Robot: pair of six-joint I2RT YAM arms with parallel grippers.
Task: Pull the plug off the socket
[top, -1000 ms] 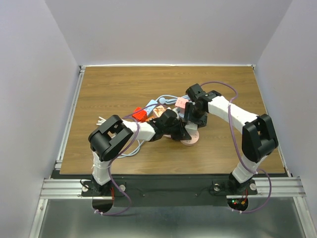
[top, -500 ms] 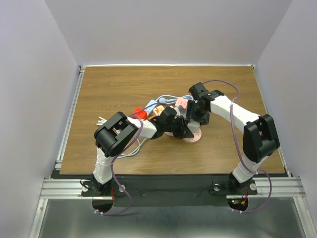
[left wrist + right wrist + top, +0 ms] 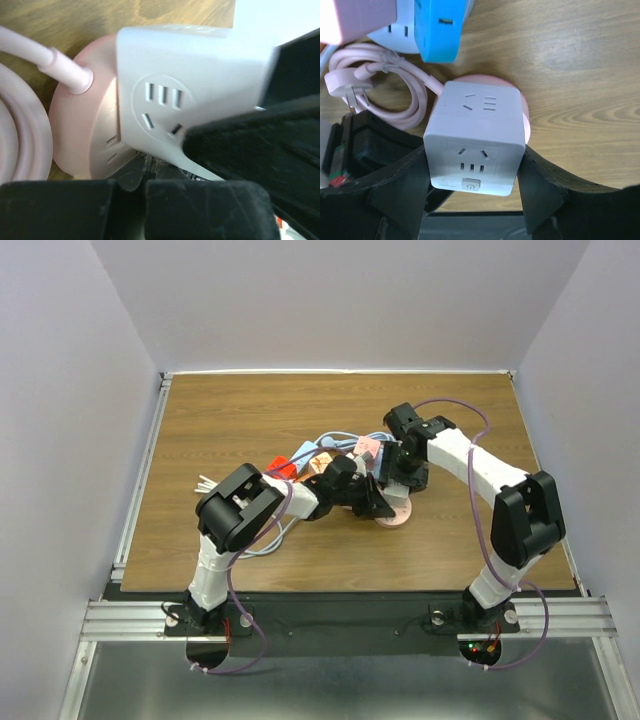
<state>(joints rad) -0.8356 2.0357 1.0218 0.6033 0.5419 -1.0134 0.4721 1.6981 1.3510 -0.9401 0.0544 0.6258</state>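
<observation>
A white cube plug [image 3: 477, 135] sits on a pink round socket [image 3: 525, 120] on the wooden table. My right gripper [image 3: 472, 170] is shut on the cube, one finger on each side face. In the left wrist view the cube [image 3: 190, 85] stands on the pink socket [image 3: 85, 145], and my left gripper [image 3: 140, 192] is shut, empty, against the socket's near rim. In the top view the two grippers meet at mid-table: the left [image 3: 378, 505] low against the pink socket [image 3: 396, 517], the right [image 3: 402, 480] above it, hiding the cube.
A blue socket block [image 3: 440, 25], a coiled pink cable [image 3: 395, 85] and its pink plug [image 3: 342, 87] lie beside the socket. A red block [image 3: 283, 470], a pink cube [image 3: 366, 448] and light blue cables [image 3: 330, 440] lie to the left and behind.
Both grippers and the pink socket have shifted a little to the right together. The left arm's elbow has swung right. Both grippers are still shut.
</observation>
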